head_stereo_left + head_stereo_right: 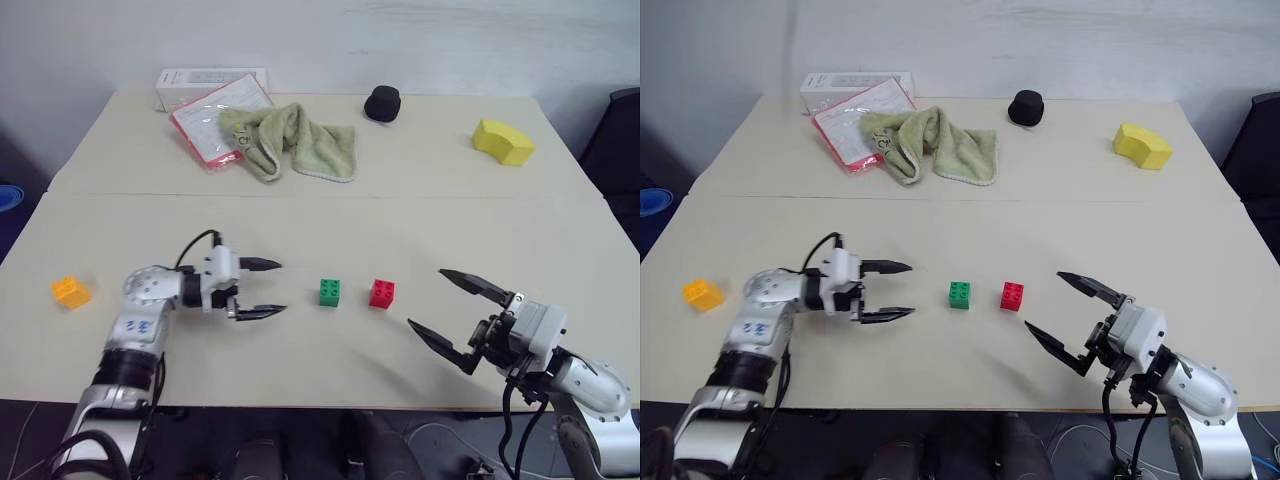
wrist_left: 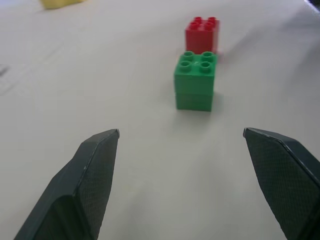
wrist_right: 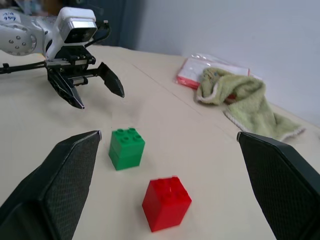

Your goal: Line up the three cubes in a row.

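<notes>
Now the table (image 1: 330, 210) holds three cubes, studs up: green (image 1: 329, 292) and red (image 1: 382, 293) side by side along the 9-to-3 line, orange (image 1: 71, 291) well apart at 9 o'clock. Left gripper (image 1: 260, 288) and right gripper (image 1: 455, 311) both gape, empty.

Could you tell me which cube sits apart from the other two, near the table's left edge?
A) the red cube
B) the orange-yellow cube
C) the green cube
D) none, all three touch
B: the orange-yellow cube lies alone by the table's left edge, beyond the left arm, while the green cube and red cube stand side by side with a gap mid-table.
</notes>
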You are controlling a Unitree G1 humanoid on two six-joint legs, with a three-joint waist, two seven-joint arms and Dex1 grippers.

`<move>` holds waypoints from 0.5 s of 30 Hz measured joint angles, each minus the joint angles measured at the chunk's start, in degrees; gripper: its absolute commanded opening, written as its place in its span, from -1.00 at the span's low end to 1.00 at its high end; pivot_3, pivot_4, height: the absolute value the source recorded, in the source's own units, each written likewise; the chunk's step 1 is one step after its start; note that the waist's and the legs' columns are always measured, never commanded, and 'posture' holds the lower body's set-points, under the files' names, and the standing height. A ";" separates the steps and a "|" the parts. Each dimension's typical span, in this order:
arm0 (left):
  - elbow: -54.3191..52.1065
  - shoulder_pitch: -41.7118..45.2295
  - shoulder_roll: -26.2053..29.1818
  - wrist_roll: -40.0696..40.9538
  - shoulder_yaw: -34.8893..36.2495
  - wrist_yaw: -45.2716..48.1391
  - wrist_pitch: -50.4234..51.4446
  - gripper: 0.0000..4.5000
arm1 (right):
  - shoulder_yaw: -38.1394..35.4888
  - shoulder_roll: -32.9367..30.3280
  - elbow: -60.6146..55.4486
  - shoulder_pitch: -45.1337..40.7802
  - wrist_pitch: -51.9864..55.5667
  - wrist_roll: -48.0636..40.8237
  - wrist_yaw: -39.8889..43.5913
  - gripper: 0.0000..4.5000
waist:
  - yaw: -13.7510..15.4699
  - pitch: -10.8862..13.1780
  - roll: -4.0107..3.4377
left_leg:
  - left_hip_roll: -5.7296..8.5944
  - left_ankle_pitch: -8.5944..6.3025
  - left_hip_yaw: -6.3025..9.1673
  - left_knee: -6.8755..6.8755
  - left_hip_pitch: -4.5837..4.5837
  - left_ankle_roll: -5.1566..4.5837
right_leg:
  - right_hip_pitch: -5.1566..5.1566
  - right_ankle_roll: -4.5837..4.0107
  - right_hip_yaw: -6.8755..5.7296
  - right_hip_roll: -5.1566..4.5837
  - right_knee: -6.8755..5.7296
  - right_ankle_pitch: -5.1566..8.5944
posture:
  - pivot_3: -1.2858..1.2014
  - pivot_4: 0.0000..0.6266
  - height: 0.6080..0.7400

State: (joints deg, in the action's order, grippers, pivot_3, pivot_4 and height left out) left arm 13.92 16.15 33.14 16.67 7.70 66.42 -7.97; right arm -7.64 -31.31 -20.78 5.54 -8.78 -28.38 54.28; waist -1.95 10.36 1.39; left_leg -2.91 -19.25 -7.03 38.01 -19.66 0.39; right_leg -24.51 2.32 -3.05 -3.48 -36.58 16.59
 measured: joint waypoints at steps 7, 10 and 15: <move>-12.29 -27.69 -3.46 4.52 24.75 -20.49 3.52 0.93 | 2.70 -0.06 2.80 -10.28 3.91 -2.79 2.95 1.00 | 0.74 0.05 0.04 | 0.00 -0.25 0.17 -0.07 0.10 -0.26 | 0.09 -0.14 -0.14 -0.13 0.02 0.08 | 0.03 -0.52 1.00; -13.84 -34.53 -9.42 5.07 30.50 -28.98 3.79 0.93 | 4.64 0.26 3.33 -11.87 4.03 -3.05 4.88 1.00 | 1.35 0.03 0.09 | 0.04 -0.33 0.16 -0.05 0.08 -0.38 | 0.11 -0.13 -0.12 -0.17 0.10 0.07 | 0.03 -0.52 1.00; -19.24 -39.02 -18.23 14.09 37.34 -39.64 8.70 0.93 | 6.03 1.00 5.75 -14.65 3.95 -3.04 6.59 1.00 | 1.94 -0.03 0.31 | 0.03 -0.37 0.16 -0.04 0.07 -0.38 | 0.12 -0.13 -0.14 -0.17 0.15 0.07 | 0.03 -0.52 1.00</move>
State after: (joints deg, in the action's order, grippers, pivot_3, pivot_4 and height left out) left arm -5.32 -22.88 14.92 30.77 45.04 26.78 0.73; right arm -1.61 -30.31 -15.03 -9.11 -4.84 -31.42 60.87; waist -0.01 10.33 1.70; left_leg -2.87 -19.62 -6.87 37.96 -19.60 0.00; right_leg -24.39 2.19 -3.19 -3.66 -36.43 16.66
